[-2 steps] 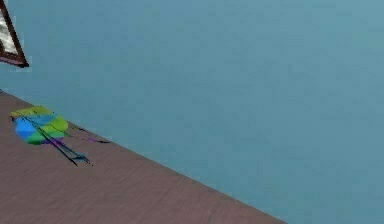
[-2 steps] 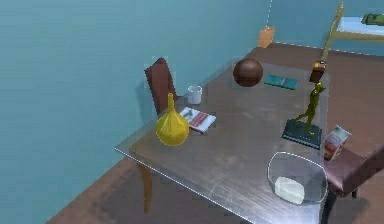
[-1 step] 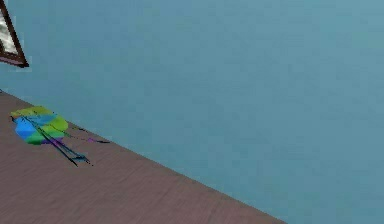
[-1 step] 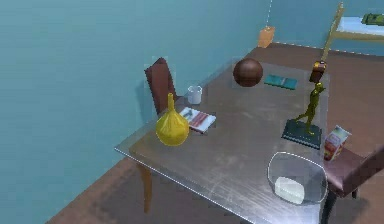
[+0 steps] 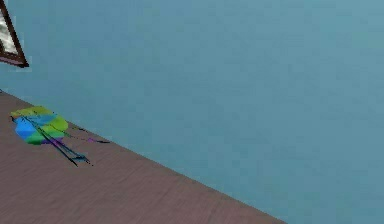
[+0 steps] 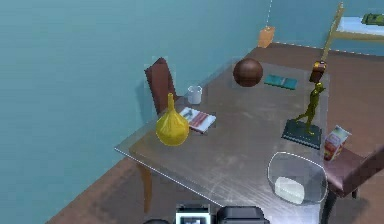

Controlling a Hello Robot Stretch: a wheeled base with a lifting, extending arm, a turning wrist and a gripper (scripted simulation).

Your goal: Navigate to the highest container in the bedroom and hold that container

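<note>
Barely is the tool (image 6: 158, 219) glimpsed near the desk's (image 6: 245, 125) edge; whether anything is held cannot be told.

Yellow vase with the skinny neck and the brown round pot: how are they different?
The yellow narrow-necked vase is bright and pear-shaped; the dark brown round pot is ball-shaped, with no tall neck. The vase stands nearer the camera, the pot farther along. Both sit upright on the grey-topped table.
</note>
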